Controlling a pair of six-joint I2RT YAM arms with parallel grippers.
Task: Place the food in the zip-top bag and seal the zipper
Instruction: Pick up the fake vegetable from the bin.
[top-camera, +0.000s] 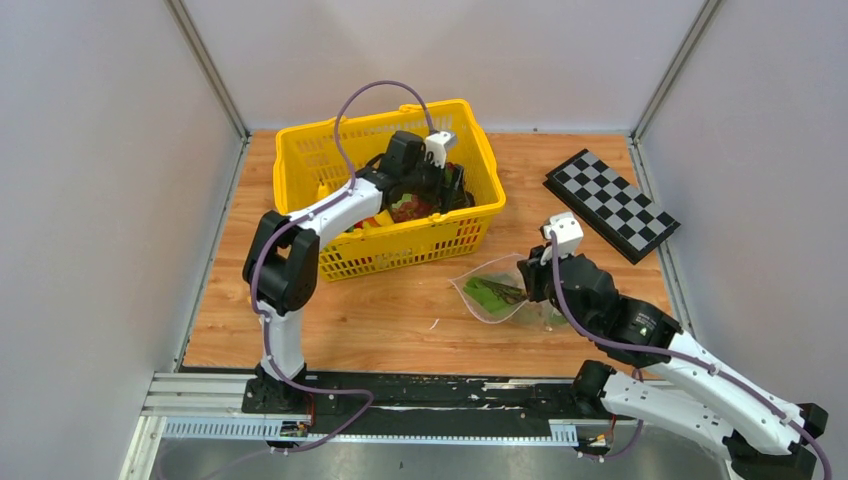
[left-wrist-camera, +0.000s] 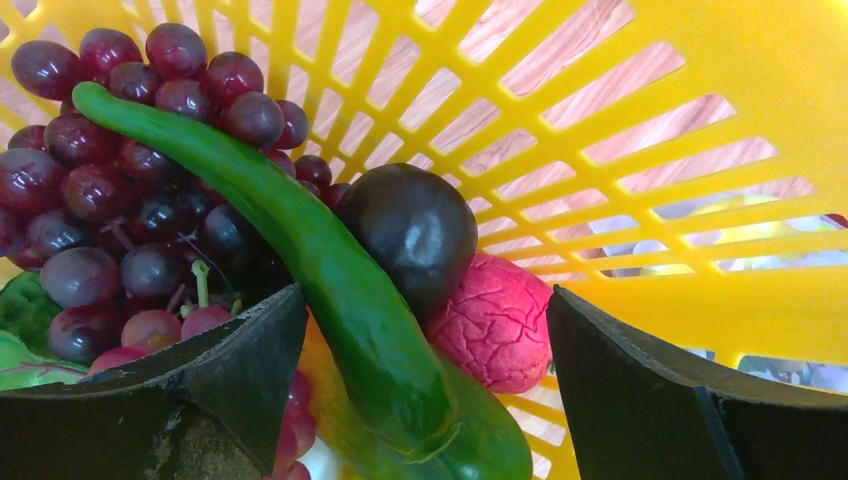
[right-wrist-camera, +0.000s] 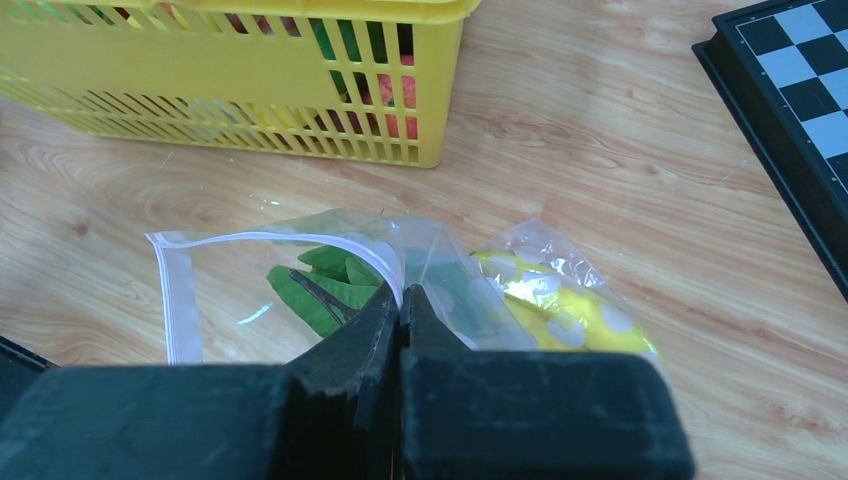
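Top external view: one yellow basket (top-camera: 480, 215) is seen at the far left of the wooden surface (top-camera: 400, 310), one checkerboard (top-camera: 610, 205) at the far right, and one zip-top bag (top-camera: 478, 278) held up open in front of the basket, near the right arm. The left hand (left-wrist-camera: 420, 300) is lowered into the basket with its fingers spread wide. Beneath it, in the left wrist view, are counted one green pod (left-wrist-camera: 330, 270), one bunch of purple grapes (left-wrist-camera: 110, 190), one dark round fruit (left-wrist-camera: 415, 230) and one wrinkled red fruit (left-wrist-camera: 495, 325), the pod lying between the fingers. The right hand (right-wrist-camera: 400, 295) is pinched tight on the bag's clear film beside the zipper (right-wrist-camera: 172, 300). One leafy green (right-wrist-camera: 315, 285) and one yellow piece (right-wrist-camera: 560, 310) are seen inside.
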